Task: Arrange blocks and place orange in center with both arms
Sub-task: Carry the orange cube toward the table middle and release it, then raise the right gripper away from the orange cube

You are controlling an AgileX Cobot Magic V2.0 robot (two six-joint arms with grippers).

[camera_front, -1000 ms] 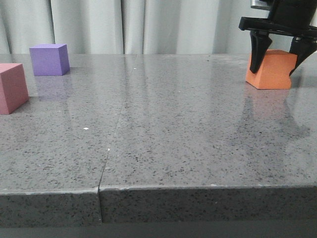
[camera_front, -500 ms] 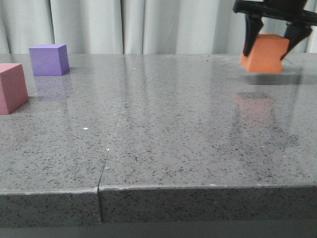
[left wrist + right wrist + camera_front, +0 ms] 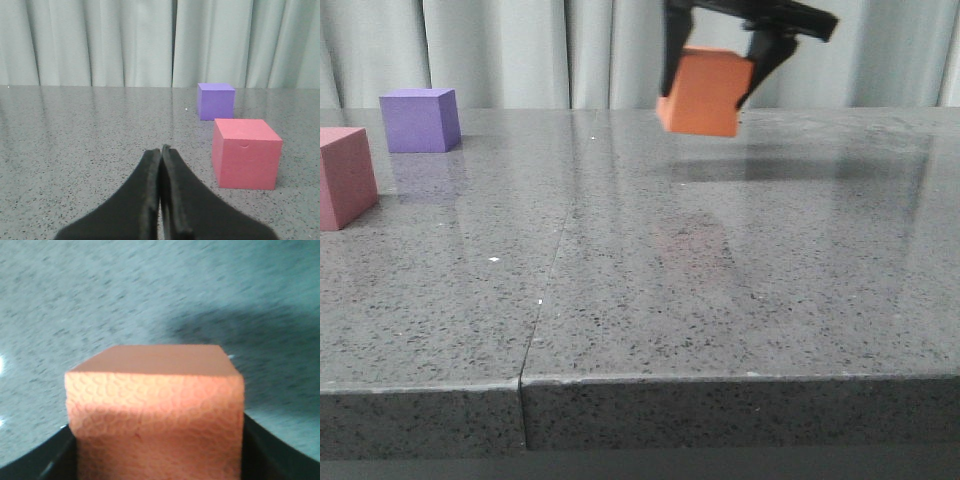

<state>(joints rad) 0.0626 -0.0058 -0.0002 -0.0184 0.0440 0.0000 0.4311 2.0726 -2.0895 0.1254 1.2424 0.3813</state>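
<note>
The grey speckled tabletop (image 3: 640,300) runs from its near front edge back to a pale curtain (image 3: 520,50), with a thin seam (image 3: 545,290) crossing it from front to back, left of the middle. Nearest of the blocks, and well to the left of that seam, the pink cube (image 3: 345,177) rests flat on the tabletop at the left border of the front view, partly cut off there. Just behind it, and a little closer to the seam, the purple cube (image 3: 419,119) also sits flat, apart from the pink cube with a clear gap between them. The left wrist view shows both cubes (image 3: 245,152) (image 3: 216,100) ahead and to one side of the left pincer (image 3: 161,150), whose two black fingers are pressed together with nothing between them, low over bare tabletop and touching neither cube. Farther back, to the right of the seam and near the middle of the tabletop's width, the right pincer (image 3: 715,75) holds the orange cube (image 3: 700,92) in the air, a black finger on each side of it and its underside clear of the surface. A dark shadow lies on the tabletop beneath and to the right. In the right wrist view the orange cube (image 3: 155,410) fills the space between the pincer's fingers, its textured face toward the camera.
</note>
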